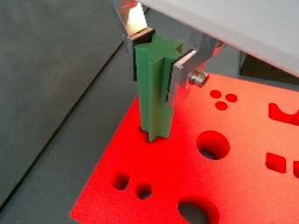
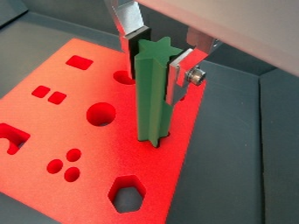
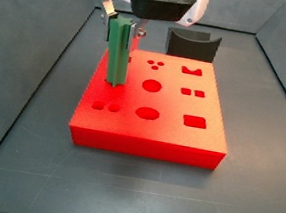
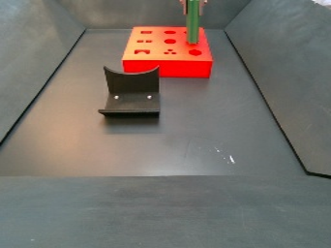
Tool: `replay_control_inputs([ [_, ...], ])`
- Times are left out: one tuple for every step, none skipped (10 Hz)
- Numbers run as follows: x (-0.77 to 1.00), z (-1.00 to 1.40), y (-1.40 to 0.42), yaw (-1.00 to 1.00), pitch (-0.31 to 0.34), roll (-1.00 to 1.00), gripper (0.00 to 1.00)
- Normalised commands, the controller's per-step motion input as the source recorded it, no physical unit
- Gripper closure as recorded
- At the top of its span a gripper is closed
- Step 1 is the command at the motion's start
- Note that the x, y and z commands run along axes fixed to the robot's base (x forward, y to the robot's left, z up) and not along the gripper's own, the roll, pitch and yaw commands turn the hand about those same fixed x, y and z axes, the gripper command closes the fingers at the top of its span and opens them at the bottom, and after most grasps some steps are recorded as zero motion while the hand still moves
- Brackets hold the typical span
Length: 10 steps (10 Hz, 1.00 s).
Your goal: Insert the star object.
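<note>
at the red block's (image 3: 153, 110) left edge, the gripper (image 1: 162, 54) is clamped on the upper part of the star object (image 2: 153, 92), which stands upright with its lower end at or in a hole there. if you open while the star points are misaligned, expect jamming or a tilted peg. every other hole in the block looks empty, and the dark grey holder (image 4: 131, 93) carries nothing.
</note>
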Motion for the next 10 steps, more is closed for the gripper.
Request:
replay_control_inputs([
  [0.05, -1.0, -0.04, -0.27, -0.024, -0.01, 1.0],
  [0.0, -0.61, 0.0, -0.03, 0.0, -0.07, 1.0],
  [0.0, -0.04, -0.01, 0.0, 0.0, 0.0, 1.0],
  [0.0, -0.5, 0.03, 0.06, -0.056, -0.24, 1.0],
  [-0.04, -0.32, 0.1, 0.0, -0.156, -0.4, 1.0],
  [-0.04, -0.27, 0.07, 0.0, -0.181, -0.41, 1.0],
  [-0.08, -0.68, 0.02, -0.05, -0.113, -0.23, 1.0],
  [-0.03, -0.7, 0.0, -0.13, -0.019, -0.1, 1.0],
  [0.02, -0.37, 0.0, -0.13, 0.001, -0.05, 1.0],
  [0.0, 0.0, 0.0, 0.0, 0.0, 0.0, 1.0],
])
